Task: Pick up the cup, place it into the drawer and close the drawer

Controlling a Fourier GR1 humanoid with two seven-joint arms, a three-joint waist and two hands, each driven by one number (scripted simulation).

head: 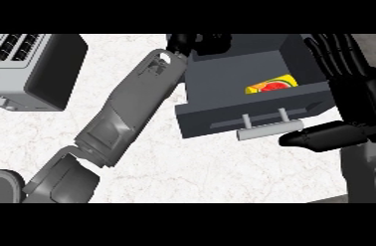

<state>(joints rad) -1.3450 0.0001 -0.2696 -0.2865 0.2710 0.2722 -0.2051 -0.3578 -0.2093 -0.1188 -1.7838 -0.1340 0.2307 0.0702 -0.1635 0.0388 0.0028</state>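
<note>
The dark grey drawer (220, 121) stands pulled out at the upper middle, its silver handle (268, 131) on the front panel. Inside it, by the front wall, lies the cup (272, 84), yellow with a red pattern and partly hidden by that wall. My left forearm runs up from the lower left; my left hand (195, 41) sits at the drawer's far left corner, apart from the cup and cut off by the view's upper limit. My right hand (345, 80) is open along the drawer's right side, its thumb (320, 136) pointing left just below the handle's right end.
A grey appliance with a slotted top (33, 70) stands at the upper left on the white marbled counter (183, 175). The counter's front edge (334, 198) shows at the lower right.
</note>
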